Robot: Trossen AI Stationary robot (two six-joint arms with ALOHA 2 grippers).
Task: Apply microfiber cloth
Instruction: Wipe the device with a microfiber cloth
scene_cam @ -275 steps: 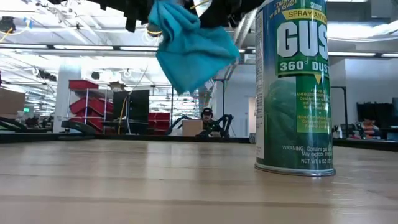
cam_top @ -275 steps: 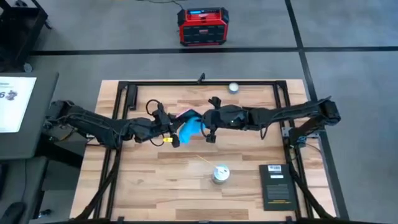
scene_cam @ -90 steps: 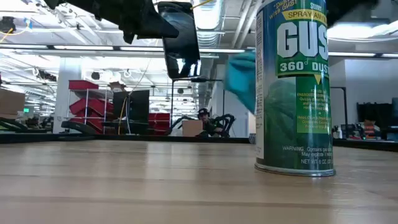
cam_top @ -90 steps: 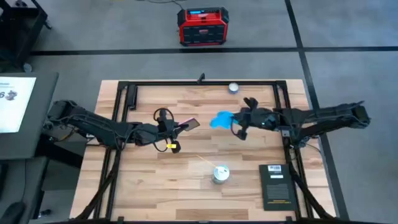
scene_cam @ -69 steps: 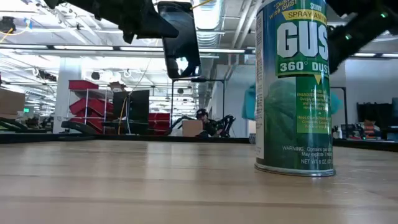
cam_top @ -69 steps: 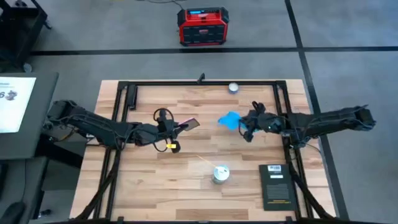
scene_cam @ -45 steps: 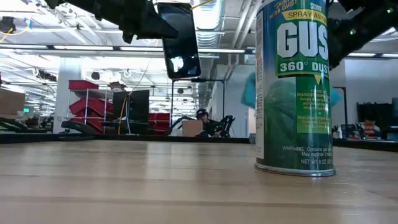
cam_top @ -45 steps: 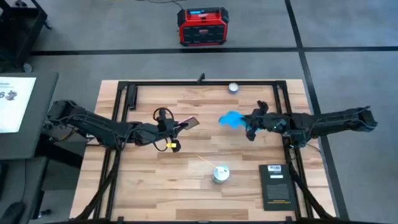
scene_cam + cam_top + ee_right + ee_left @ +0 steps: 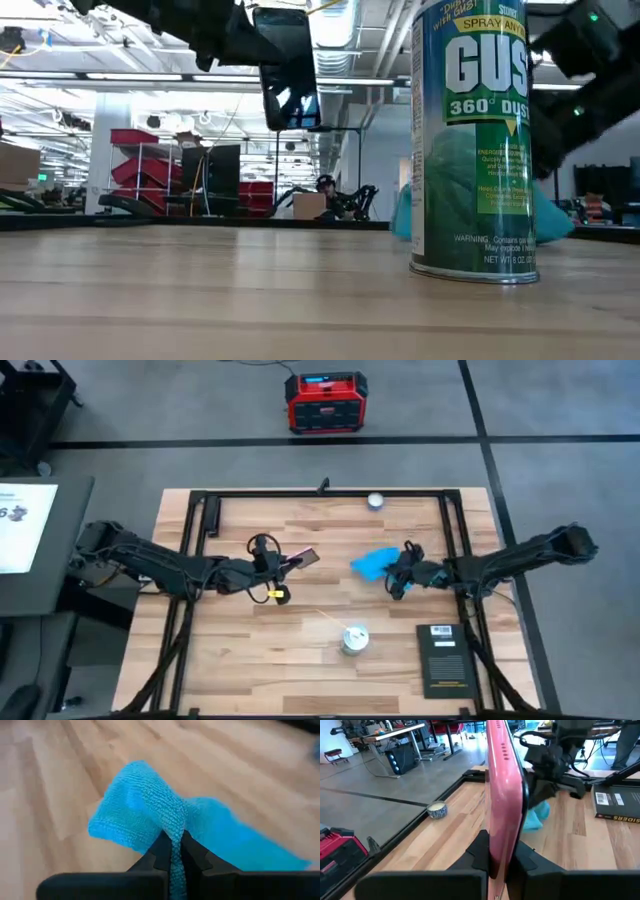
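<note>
**Blue cloth pinched low over the wooden counter**

The microfiber cloth (image 9: pixel 150 810), bright blue with a fine looped nap, is bunched into a soft ridge where the right tool (image 9: pixel 172 851) has its two dark fingers closed tight on a fold. The loose fabric spreads forward from the fingertips and drapes onto the pale plank counter (image 9: pixel 60 765), its longer run leading off to the right side of the tool. From above, the cloth (image 9: pixel 373 563) lies just ahead of the right tool (image 9: pixel 397 575), toward the counter's middle, with the dark right arm reaching in behind it. At counter height only blue edges of the cloth (image 9: pixel 400 215) show beside a tall green spray can (image 9: pixel 474 140), a glossy metal cylinder standing upright.

Well apart from the right tool, across the counter, the left tool (image 9: pixel 283 565) grips a phone (image 9: pixel 502 790) by its edge, fingers clamped on either side. The phone has a smooth pink back and stands on its edge, its long axis running forward from the left tool toward the cloth. A small white bowl (image 9: pixel 437 809) sits off to one side of it near the black frame rail, and a black booklet with a white label (image 9: pixel 446 659) lies flat near the right arm. A red and black box (image 9: pixel 323 401) stands on the grey floor.
</note>
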